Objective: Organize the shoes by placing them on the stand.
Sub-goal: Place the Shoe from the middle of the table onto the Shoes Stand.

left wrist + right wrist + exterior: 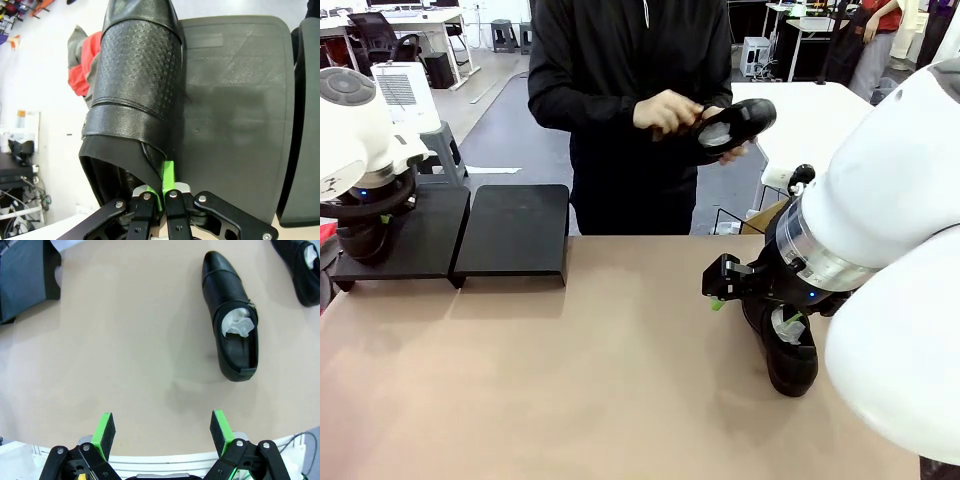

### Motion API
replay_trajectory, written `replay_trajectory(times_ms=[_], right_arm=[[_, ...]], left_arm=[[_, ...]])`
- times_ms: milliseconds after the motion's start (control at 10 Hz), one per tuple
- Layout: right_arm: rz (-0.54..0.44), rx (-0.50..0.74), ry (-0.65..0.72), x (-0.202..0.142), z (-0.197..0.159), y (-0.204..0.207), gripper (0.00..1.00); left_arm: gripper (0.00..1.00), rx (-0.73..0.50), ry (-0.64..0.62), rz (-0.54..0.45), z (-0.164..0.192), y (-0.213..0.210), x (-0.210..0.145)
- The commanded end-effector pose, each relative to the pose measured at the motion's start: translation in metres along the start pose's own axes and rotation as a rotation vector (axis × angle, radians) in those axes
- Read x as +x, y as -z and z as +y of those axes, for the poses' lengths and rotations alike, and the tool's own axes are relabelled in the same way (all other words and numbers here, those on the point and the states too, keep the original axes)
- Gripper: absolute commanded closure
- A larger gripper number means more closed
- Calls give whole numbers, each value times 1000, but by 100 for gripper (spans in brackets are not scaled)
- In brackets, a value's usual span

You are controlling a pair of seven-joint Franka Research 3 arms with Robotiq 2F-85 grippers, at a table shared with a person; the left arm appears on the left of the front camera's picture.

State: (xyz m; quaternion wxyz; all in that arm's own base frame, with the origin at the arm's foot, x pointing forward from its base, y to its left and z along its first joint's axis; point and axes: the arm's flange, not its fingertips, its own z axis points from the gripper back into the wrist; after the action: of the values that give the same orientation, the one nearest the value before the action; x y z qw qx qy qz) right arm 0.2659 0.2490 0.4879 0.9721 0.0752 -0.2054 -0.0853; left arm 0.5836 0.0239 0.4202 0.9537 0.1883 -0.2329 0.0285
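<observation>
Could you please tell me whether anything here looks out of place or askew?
Nothing looks spilled or damaged. One oddity: the shoe pinched by its back collar in the left gripper lines up with the outer edge of the stand, seemingly half off it; whether it rests there is unclear.

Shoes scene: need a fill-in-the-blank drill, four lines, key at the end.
1. The left tool is shut on a ___, over the stand.
2. The right tool is ___, above the table.
3. In the right wrist view, ___ shoes lie on the table.
4. The far shoe is held by the ___.
Missing words: shoe; open; two; person.
</observation>
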Motion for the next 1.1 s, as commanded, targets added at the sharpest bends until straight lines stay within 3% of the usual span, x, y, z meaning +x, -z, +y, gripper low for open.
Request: replay_trajectory(times_ms=[0,300,400,900,1000], right_arm=[[14,20,-9,3,0,0,0],[14,20,-9,3,0,0,0],[14,20,-9,3,0,0,0],[14,20,-9,3,0,0,0],[14,20,-9,3,0,0,0]], left_arm=[[100,-19,-1,-5,2,4,-3],[100,-18,-31,1,8,5,-8],[95,-16,-61,14,12,6,-10],[0,-22,-126,21,25,-7,-14],[0,-30,-154,15,27,-12,-15]])
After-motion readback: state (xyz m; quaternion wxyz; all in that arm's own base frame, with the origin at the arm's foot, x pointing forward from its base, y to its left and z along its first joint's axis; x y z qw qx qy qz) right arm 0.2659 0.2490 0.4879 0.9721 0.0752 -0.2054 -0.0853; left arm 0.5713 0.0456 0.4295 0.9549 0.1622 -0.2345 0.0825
